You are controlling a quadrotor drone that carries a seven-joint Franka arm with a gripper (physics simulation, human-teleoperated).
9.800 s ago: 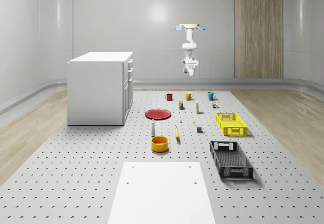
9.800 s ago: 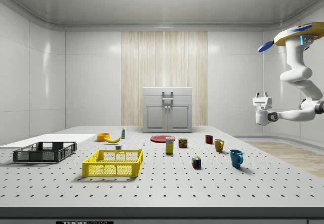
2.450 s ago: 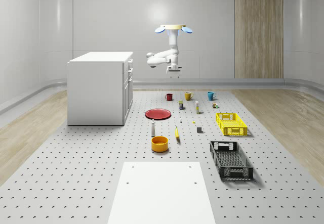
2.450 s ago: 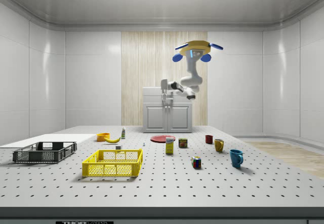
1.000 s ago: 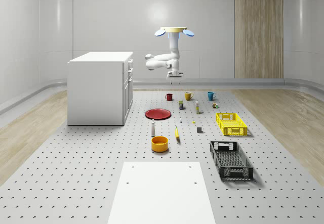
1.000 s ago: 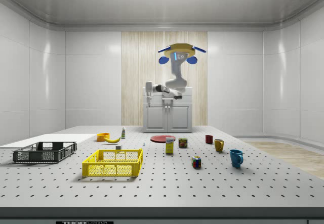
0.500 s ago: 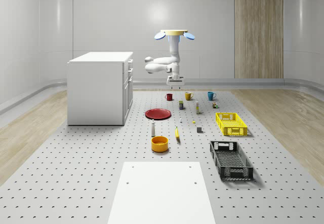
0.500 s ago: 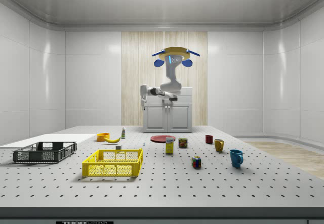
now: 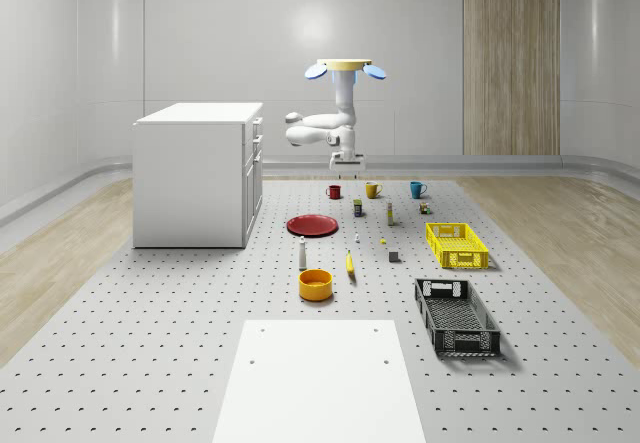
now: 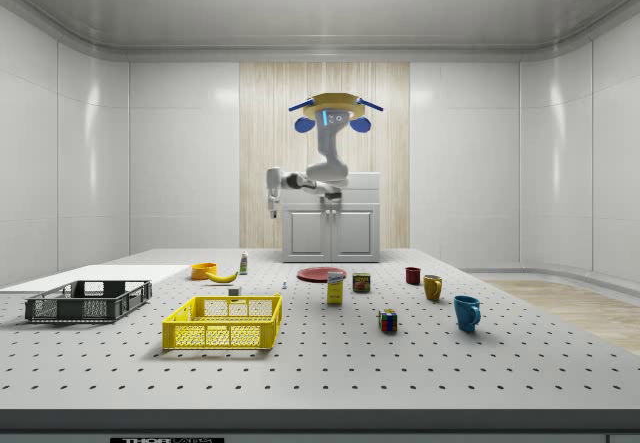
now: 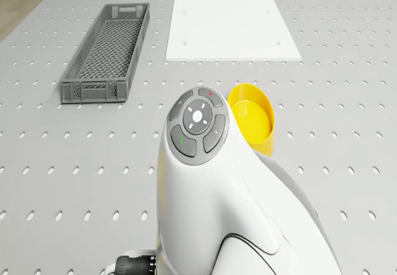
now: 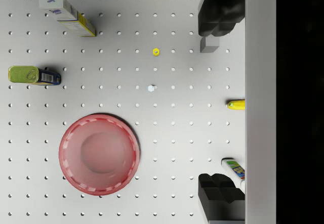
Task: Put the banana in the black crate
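The hand (image 10: 272, 206) is seen wide open and empty, high above the desk (image 9: 200, 363) near the red plate (image 9: 313, 225). Since half a second ago, it has been carried closer to the banana (image 9: 350, 263), which lies untouched beside the bowl (image 9: 315, 284), well apart from the crate (image 9: 456, 316). The approach is judged unfinished.

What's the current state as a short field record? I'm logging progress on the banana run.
drone: hovering high above the table, roughly over the red plate
jaws: open, empty, pointing down, well above the table
banana: lying on the table near the orange bowl, not touching it
black crate: on the table, nothing in it
task: banana not yet grasped
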